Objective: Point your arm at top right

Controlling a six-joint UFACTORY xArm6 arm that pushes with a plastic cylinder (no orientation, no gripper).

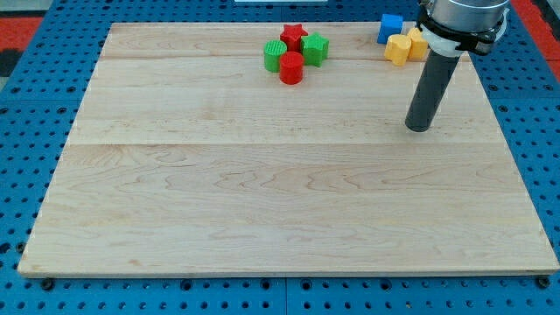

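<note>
My tip [419, 128] rests on the wooden board [280, 192] toward the view's upper right. Above it, near the board's top right edge, sit a blue block [390, 27] and a yellow block [398, 50], with a second yellow block [416, 42] partly hidden behind the rod. The tip is below these blocks and apart from them. Near the top centre is a cluster: a red star [293, 35], a green block [316, 49], a green cylinder [275, 57] and a red cylinder [290, 68], all touching or nearly so.
The board lies on a blue perforated table [26, 131]. The arm's grey housing [462, 17] hangs over the board's top right corner.
</note>
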